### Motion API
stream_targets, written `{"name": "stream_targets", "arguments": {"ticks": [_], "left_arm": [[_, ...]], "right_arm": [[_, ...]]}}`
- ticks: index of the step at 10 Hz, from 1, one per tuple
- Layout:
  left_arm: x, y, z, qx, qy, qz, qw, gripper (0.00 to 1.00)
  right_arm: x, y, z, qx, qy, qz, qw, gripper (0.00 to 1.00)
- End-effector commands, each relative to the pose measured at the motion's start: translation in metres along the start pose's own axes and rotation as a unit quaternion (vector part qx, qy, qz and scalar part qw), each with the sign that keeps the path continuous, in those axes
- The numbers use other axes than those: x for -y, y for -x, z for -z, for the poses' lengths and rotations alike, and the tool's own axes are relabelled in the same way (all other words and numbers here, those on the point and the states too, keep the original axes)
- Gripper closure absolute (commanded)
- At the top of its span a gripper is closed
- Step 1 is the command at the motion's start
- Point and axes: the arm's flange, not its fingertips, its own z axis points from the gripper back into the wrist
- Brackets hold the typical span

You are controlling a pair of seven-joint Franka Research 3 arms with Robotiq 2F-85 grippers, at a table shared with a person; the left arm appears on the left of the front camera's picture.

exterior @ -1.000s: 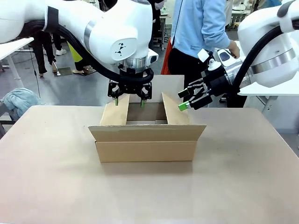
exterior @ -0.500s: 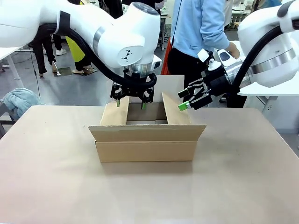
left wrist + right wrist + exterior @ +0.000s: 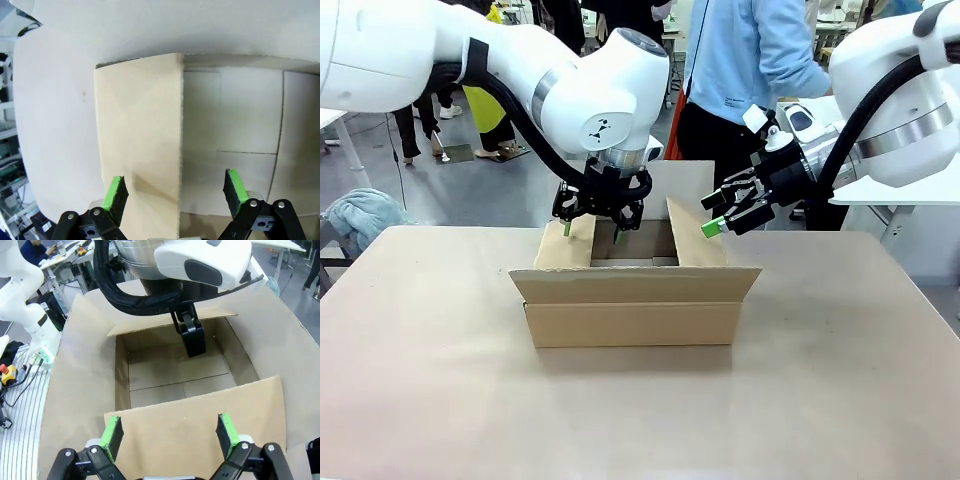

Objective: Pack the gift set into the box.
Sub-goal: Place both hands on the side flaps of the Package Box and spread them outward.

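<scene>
Both pincers stand apart, the left gripper (image 3: 592, 232) nearer, above the open cardboard carton (image 3: 635, 325). Gift-set direction cannot be told.

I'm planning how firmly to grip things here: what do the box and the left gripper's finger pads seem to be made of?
The box: matte brown corrugated cardboard, judging by its creased, raw-edged flaps. The left gripper's pads: bright green, probably rubber or soft plastic; the look doesn't settle which.
</scene>
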Motion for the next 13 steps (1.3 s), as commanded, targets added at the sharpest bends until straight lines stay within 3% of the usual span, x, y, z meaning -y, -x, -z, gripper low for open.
{"name": "stream_targets", "arguments": {"ticks": [1, 6, 9, 13], "left_arm": [[-0.008, -0.007, -0.001, 0.006, -0.027, -0.014, 1.0, 0.0], [-0.07, 0.01, -0.013, 0.035, -0.04, -0.046, 0.997, 0.0], [-0.122, 0.008, -0.009, 0.026, -0.023, -0.073, 0.997, 0.0], [-0.195, 0.005, 0.007, -0.014, 0.069, -0.093, 0.993, 0.0]], "right_arm": [[-0.001, -0.003, -0.001, 0.002, 0.004, 0.0, 1.0, 0.0], [-0.001, -0.003, -0.001, 0.002, 0.004, 0.0, 1.0, 0.0], [-0.001, -0.003, -0.001, 0.002, 0.004, 0.0, 1.0, 0.0], [-0.001, -0.003, -0.001, 0.002, 0.004, 0.0, 1.0, 0.0]]}}
